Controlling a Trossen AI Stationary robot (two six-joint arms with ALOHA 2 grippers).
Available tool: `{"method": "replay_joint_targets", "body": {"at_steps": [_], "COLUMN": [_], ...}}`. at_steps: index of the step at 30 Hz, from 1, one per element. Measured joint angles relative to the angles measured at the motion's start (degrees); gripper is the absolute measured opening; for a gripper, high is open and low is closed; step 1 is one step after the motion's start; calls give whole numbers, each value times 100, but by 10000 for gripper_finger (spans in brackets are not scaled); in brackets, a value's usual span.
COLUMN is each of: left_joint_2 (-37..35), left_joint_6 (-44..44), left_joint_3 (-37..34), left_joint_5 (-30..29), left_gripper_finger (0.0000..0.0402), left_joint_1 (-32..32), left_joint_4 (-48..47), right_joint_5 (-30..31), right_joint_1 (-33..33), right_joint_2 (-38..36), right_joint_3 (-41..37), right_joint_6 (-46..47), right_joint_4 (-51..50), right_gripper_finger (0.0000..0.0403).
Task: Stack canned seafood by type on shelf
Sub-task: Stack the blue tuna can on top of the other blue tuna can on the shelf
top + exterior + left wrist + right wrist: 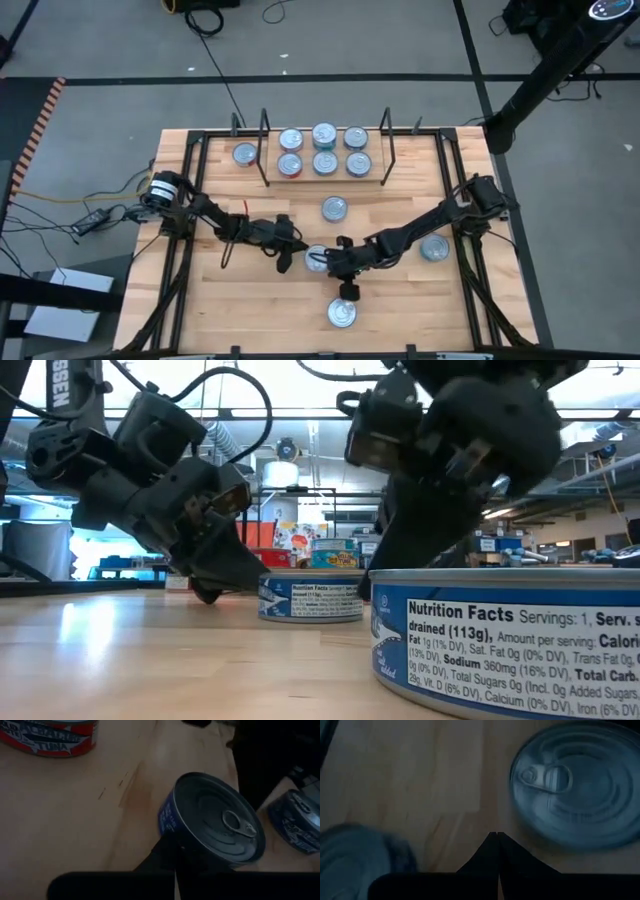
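Both arms low, mid-table; left pincer (287, 262) closed, right pincer (347, 292) closed.

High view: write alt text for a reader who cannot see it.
Two dark robot arms meet over the middle of a light wooden table, the left pincer and right pincer, both shut, flanking a small round silver-lidded tin. Six similar tins sit on a narrow wooden shelf with black wire ends at the far edge; four more lie loose on the table.
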Motion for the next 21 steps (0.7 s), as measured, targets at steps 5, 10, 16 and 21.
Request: {"method": "replay_joint_targets", "body": {"at_steps": [5, 10, 16, 21], "left_joint_2": [105, 167, 167, 167], "left_joint_6": [-6, -24, -52, -45], "left_joint_3": [96, 179, 186, 188], "left_joint_5": [-95, -133, -89, 1], "left_gripper_finger": [0, 0, 0, 0], "left_joint_1": [3, 9, 17, 20], "left_joint_4": [-10, 36, 62, 81], "right_joint_5": [40, -33, -116, -159], "right_joint_1": [-141, -276, -409, -485], "right_joint_2": [94, -125, -450, -644], "right_joint_3": [159, 162, 162, 162], "right_joint_6": [10, 139, 494, 1069], "right_joint_4": [53, -13, -54, -69], "right_gripper_finger": [7, 7, 7, 7]}}
